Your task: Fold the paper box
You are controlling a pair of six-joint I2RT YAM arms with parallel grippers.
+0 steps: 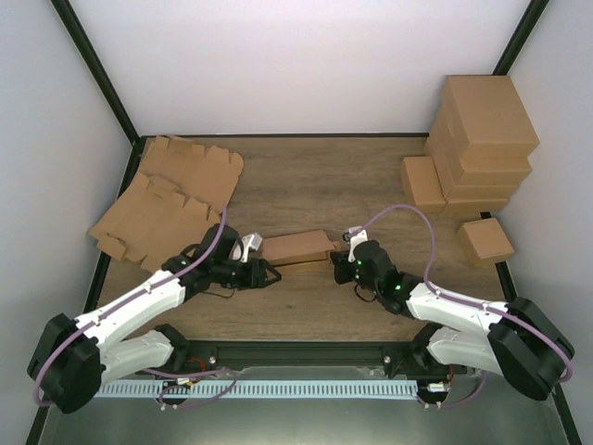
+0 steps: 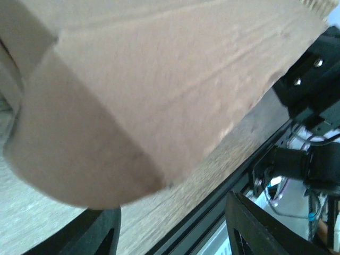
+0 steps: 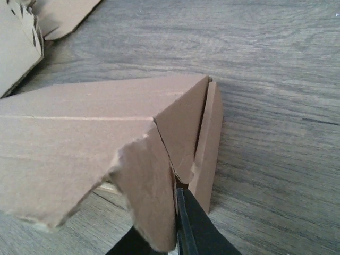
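Brown paper box lies between spread left tool and right tool pinching its flap.

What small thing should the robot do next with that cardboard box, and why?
Probably the right gripper should fold the end flap it pinches inward: that end of the paper box gapes open, and the left gripper, open, sits at the other end.

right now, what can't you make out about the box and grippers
- Left wrist view: the paper box, close and blurred, covers one tip of the left gripper; grip unclear.
- Right wrist view: the bottom edge cuts off the right gripper, pinched on a flap.
- All views: the box's panels hide its inside.
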